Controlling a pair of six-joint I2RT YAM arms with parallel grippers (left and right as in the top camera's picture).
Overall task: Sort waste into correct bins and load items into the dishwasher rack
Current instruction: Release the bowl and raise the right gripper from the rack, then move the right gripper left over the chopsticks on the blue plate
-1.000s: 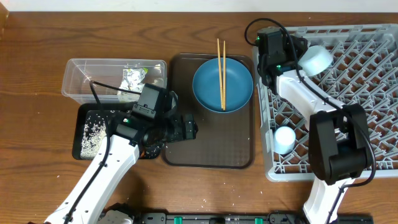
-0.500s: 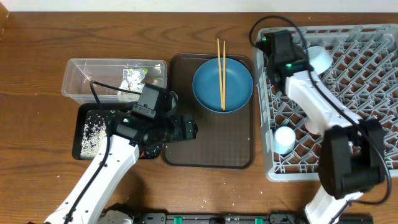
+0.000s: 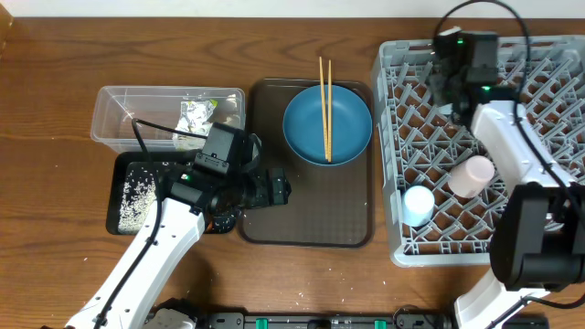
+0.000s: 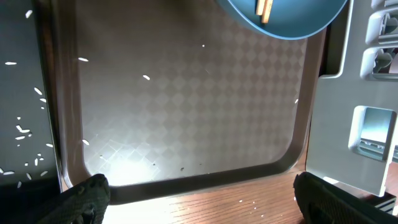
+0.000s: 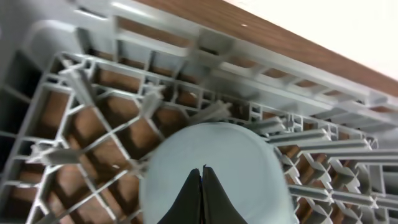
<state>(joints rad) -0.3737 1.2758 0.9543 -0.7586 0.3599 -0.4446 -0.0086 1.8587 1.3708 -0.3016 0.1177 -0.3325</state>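
Right wrist shows right gripper (image 5: 202, 171) shut empty above white-blue cup (image 5: 239, 158), hidden overhead.

I work at a tabletop dish-clearing station: brown wood-grain table (image 3: 55, 55), large square grey plastic lattice dishwasher rack (image 3: 416, 137), dark brown rectangular serving tray (image 3: 311, 219).
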